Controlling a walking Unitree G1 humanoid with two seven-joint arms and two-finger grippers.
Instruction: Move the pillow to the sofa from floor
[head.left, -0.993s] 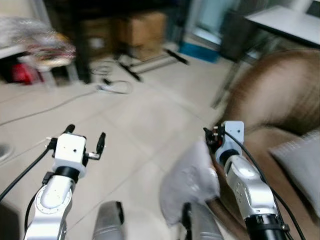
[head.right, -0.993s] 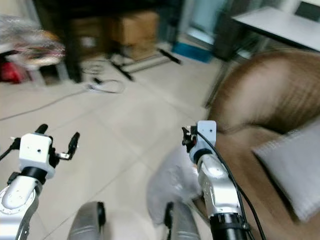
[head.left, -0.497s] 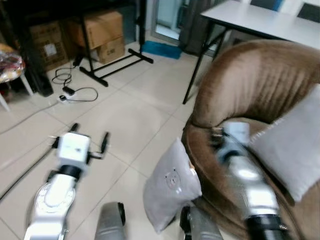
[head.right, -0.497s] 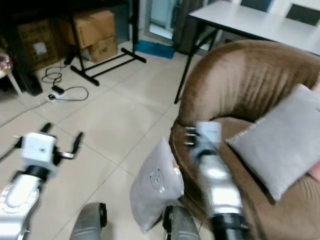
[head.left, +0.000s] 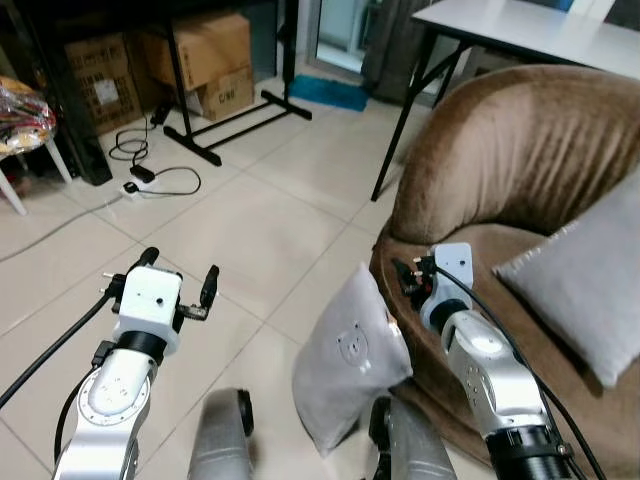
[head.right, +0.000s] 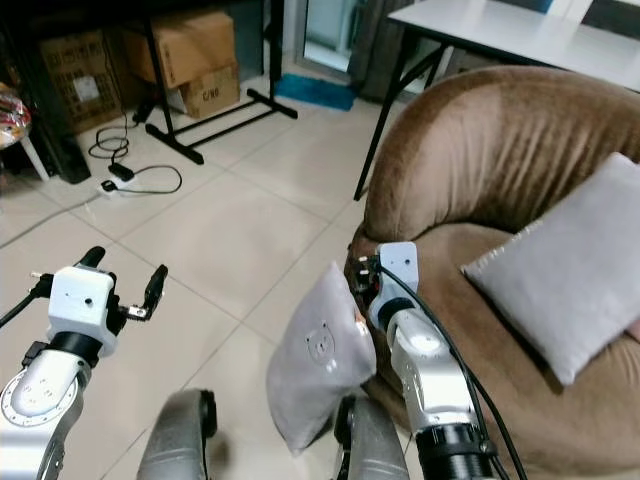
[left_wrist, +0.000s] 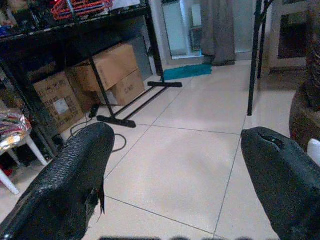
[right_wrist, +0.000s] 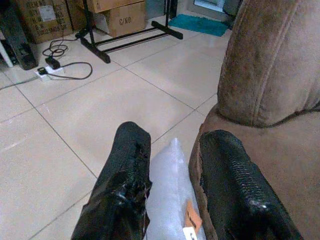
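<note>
Change since half a second ago: my view has steadied, and my right hand (right_wrist: 170, 200) has hardly moved, its open fingers still short of the floor pillow (head.left: 352, 360). Pillow: lower centre of frame, upright on the floor, leaning against the sofa (head.left: 500, 170); not yet gripped, grasp pending. Left hand (head.left: 178, 275): lower left, open, idle.

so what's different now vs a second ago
Mostly the camera: the head view swung and steadied, so the brown sofa came fully into sight. The right end effector is still in the air, short of the floor pillow, which leans on the sofa's front. The left end effector hovers open over the tiles as before. The second grey pillow stays on the seat.
</note>
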